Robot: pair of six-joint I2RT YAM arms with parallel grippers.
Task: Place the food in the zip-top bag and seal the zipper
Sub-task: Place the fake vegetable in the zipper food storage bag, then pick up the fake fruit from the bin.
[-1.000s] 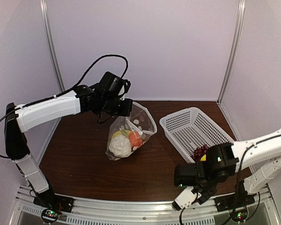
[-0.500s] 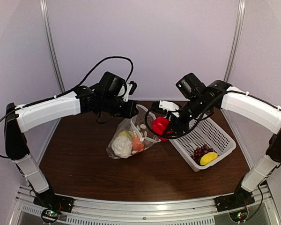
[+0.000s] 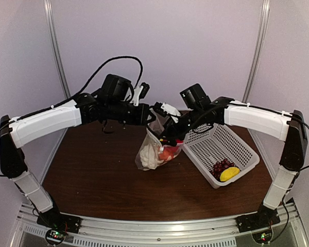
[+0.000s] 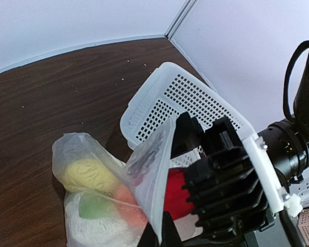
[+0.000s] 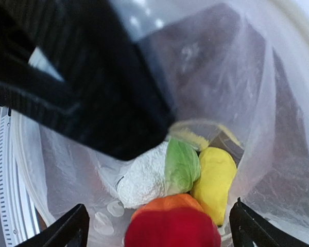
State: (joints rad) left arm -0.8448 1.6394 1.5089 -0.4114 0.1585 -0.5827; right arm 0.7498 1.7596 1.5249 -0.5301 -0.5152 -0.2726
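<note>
My right gripper [image 5: 160, 222] stands wide inside the bag [image 5: 257, 103] mouth, the pepper [image 5: 172, 231] loose between its fingers, on the orange item. My left gripper [image 3: 147, 117] pinches the bag's rim, holding it up. Both arms reach inward, forearms nearly level; the basket [image 3: 216, 141] sits just right.

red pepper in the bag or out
In: the red pepper lies inside the zip-top bag, loose between the fingertips of the open right gripper.
</note>
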